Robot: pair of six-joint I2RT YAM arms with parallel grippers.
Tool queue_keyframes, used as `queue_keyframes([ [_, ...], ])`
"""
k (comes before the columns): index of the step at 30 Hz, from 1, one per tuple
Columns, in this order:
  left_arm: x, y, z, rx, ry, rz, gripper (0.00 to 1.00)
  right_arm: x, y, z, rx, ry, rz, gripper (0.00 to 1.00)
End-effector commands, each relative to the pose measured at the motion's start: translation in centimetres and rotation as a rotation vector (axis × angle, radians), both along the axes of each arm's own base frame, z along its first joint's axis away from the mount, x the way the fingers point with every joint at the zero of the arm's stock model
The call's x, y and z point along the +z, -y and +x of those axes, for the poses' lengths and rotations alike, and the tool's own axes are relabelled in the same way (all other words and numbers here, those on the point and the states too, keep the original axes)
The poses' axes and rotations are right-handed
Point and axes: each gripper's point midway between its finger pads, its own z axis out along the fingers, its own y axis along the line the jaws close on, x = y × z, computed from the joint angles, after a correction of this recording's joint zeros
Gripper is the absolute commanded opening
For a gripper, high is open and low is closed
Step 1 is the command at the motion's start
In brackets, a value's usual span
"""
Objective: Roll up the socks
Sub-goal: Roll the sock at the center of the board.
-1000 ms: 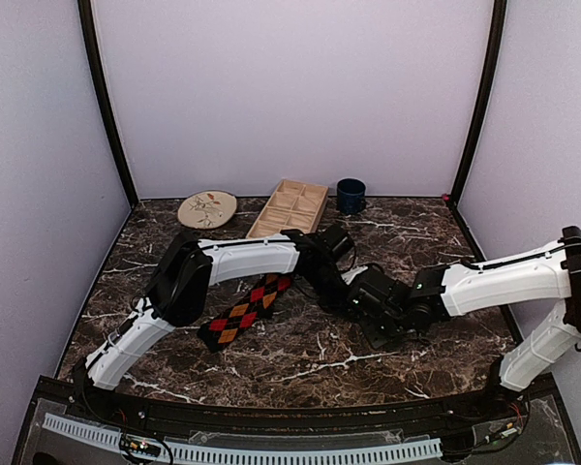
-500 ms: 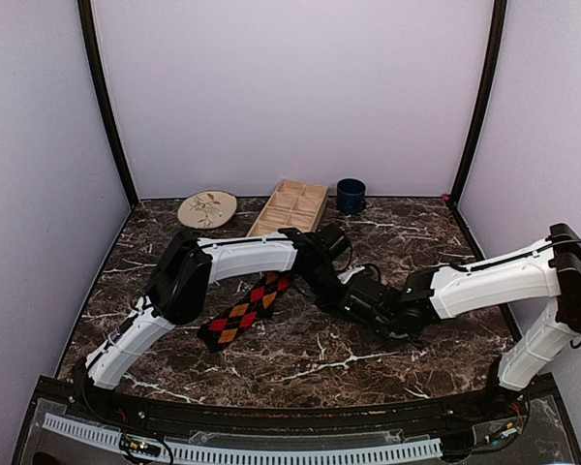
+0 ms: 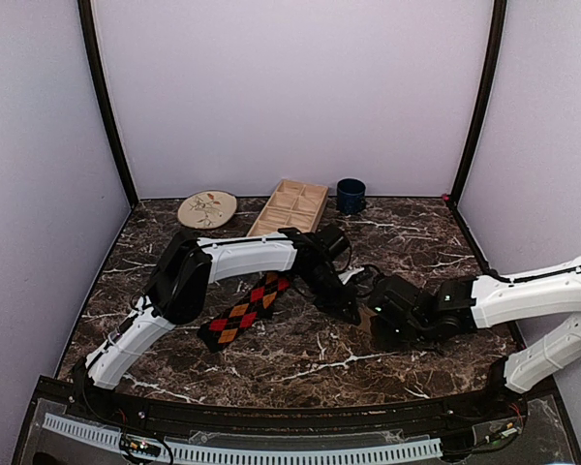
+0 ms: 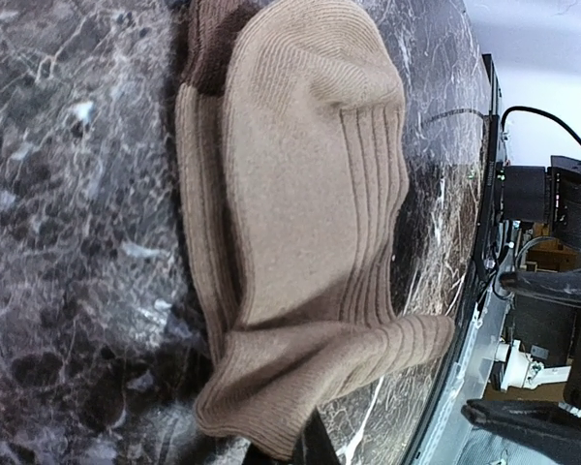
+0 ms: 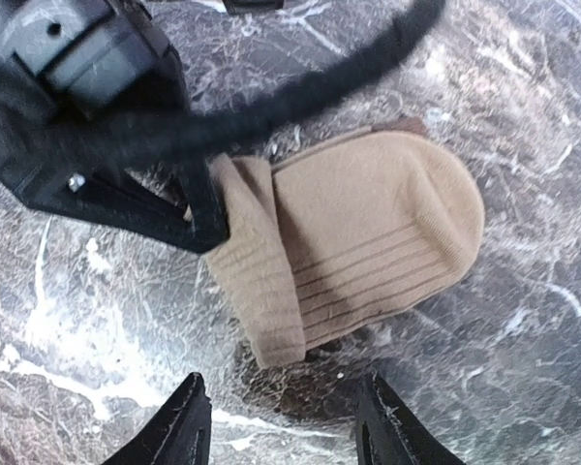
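Cannot trace plain tan ribbed sock (image 5: 368,232) from above: mostly under right claw. Lose upper end of black red-orange argyle sock (image 3: 240,312) beneath left arm (image 3: 247,257).

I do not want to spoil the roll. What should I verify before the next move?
1. The left pincer is shut on the folded end of the tan sock: ok.
2. The right pincer is open and holds nothing: ok.
3. The tan sock is fully rolled: not ok, only one end is turned over.
4. The argyle sock lies out of the way: ok.
5. The grip takes both layers: cannot tell.
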Motion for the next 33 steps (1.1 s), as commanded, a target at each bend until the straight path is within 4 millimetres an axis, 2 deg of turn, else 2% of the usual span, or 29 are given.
queue_keyframes([
  [1,-0.6,-1.0,-0.1,-0.001,-0.011,0.045,0.00,-0.1,-1.4,-0.7,-0.040,-0.028,0.147,0.50],
  [7,-0.6,-1.3,0.1,0.004,0.014,0.064,0.00,-1.2,-2.0,-0.3,-0.121,-0.027,0.265,0.53],
  [17,-0.8,-1.5,-0.1,-0.002,0.025,0.074,0.00,-2.6,-2.0,0.9,-0.183,-0.024,0.297,0.54],
  [27,-0.8,-1.4,0.0,-0.001,0.029,0.071,0.00,-3.5,-0.8,1.9,-0.225,-0.019,0.302,0.53],
  [30,-0.9,-1.4,0.0,-0.004,0.029,0.070,0.00,-3.8,-0.9,2.3,-0.221,-0.024,0.313,0.50],
  [33,-1.0,-1.4,0.1,-0.002,0.029,0.072,0.00,-4.2,-1.4,2.4,-0.207,-0.041,0.325,0.42],
])
